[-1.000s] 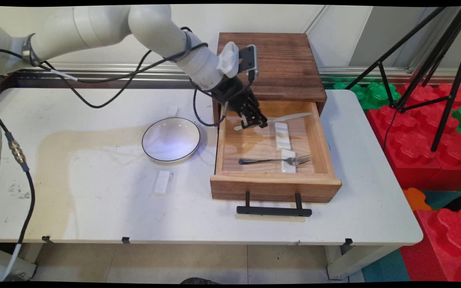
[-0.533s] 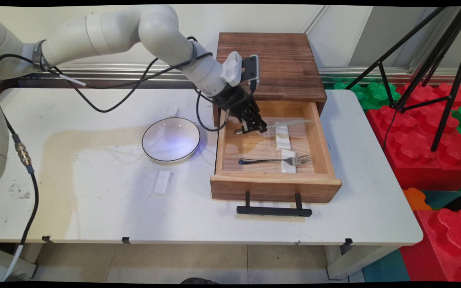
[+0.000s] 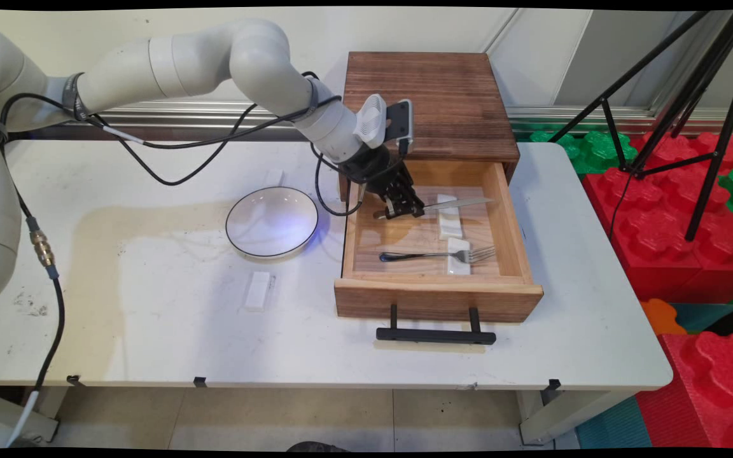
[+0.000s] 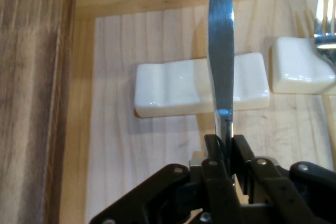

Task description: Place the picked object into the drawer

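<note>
My gripper (image 3: pixel 403 208) (image 4: pixel 226 145) is shut on a table knife (image 3: pixel 455 203) (image 4: pixel 220 51), holding it by the handle inside the open wooden drawer (image 3: pixel 435 289). The blade points right and hangs just over a white cutlery rest (image 3: pixel 448 221) (image 4: pixel 173 88) on the drawer floor. A second white rest (image 3: pixel 459 254) (image 4: pixel 299 66) lies nearer the drawer front, with a fork (image 3: pixel 436 256) (image 4: pixel 325 3) laid across it.
The drawer juts from a dark wooden cabinet (image 3: pixel 427 102) and has a black handle (image 3: pixel 435 334). A white bowl with a dark rim (image 3: pixel 272 222) and another white rest (image 3: pixel 258 291) sit on the table (image 3: pixel 150 318) left of the drawer. Tripod legs (image 3: pixel 691 95) and red foam blocks (image 3: pixel 678 210) stand at the right.
The gripper has carried the knife lower and slightly toward the drawer front, bringing the blade down over the far white rest. Fork, bowl and rests have not moved.
</note>
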